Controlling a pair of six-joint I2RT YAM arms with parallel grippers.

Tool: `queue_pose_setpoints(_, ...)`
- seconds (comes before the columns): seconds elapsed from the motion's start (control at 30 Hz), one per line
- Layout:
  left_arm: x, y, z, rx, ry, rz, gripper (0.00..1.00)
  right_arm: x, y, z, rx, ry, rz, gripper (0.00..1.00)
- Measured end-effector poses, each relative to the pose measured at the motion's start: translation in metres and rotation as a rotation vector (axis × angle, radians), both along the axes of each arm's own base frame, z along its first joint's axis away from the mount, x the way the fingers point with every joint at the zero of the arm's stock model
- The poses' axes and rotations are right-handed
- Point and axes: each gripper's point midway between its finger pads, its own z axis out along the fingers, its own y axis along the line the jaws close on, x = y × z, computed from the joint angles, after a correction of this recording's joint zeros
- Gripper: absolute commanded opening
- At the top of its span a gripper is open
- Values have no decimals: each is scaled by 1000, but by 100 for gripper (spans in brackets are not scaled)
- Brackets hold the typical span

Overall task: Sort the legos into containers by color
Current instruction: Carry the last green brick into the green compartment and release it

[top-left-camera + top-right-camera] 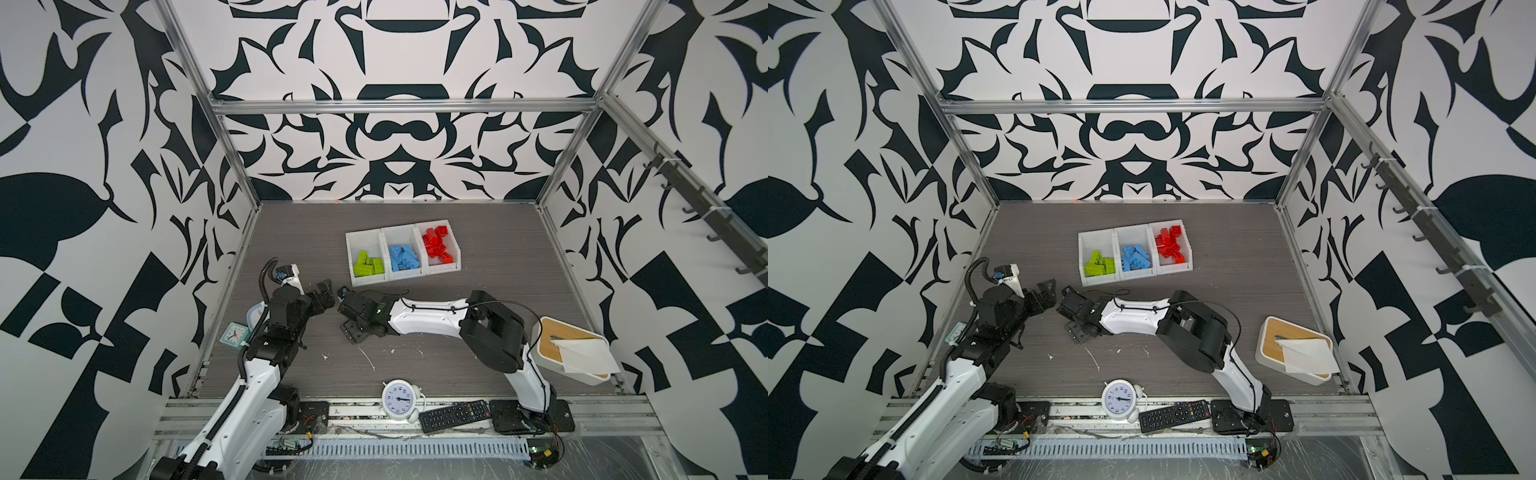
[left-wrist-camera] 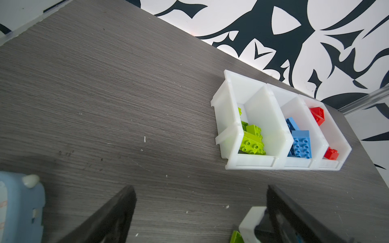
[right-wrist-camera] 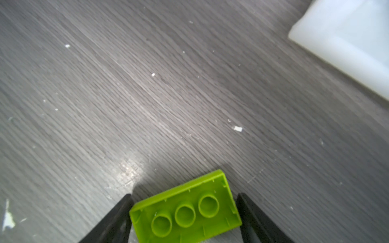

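Three joined white containers (image 1: 361, 237) (image 1: 1094, 241) (image 2: 231, 98) stand at the table's middle back. They hold lime green legos (image 1: 369, 266) (image 2: 252, 143), blue legos (image 1: 404, 257) (image 2: 301, 145) and red legos (image 1: 438, 245) (image 2: 317, 115), one colour each. In the right wrist view a lime green lego (image 3: 185, 210) lies hollow side up between the fingers of my right gripper (image 3: 184, 196), which are closing on both its ends. In both top views that gripper (image 1: 344, 311) (image 1: 1068, 309) hides the brick. My left gripper (image 1: 326, 297) (image 2: 201, 189) hovers open and empty just left of it.
A white bin with a wooden lid (image 1: 569, 345) sits at the right edge. A round clock (image 1: 399, 399) and a remote (image 1: 453, 415) lie along the front rail. A small teal clock (image 1: 235, 334) and a whitish tub (image 1: 253, 313) (image 3: 347, 42) sit behind the left arm.
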Motion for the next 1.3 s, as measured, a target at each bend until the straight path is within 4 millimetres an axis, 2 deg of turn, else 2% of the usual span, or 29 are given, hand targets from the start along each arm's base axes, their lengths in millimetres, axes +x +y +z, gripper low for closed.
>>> queue_pose_setpoints(0.27, 0, -1, -1, -2, 3, -2, 100, 1, -1, 2, -13, -16, 20, 65)
queue_pose_setpoints(0.43, 0, -1, -1, -2, 3, -2, 100, 2, -9, 5, -35, -27, 15, 62)
queue_pose_setpoints(0.53, 0, -1, -1, -2, 4, -3, 100, 4, -14, 15, -31, -35, 9, 61)
queue_pose_setpoints(0.67, 0, -1, -1, -2, 4, -3, 100, 16, -18, 38, -1, -67, -4, 61)
queue_pose_setpoints(0.77, 0, -1, -1, -3, 5, -6, 100, 35, -21, 56, 18, -99, -26, 60)
queue_pose_setpoints(1.1, 0, -3, -4, -6, 15, -16, 100, 118, -30, 130, 93, -277, -158, 60)
queue_pose_setpoints(1.2, 1, -4, -5, -6, 19, -19, 100, 144, -32, 142, 114, -321, -206, 60)
queue_pose_setpoints(1.3, 1, -4, -6, -7, 22, -20, 100, 169, -31, 138, 126, -335, -243, 60)
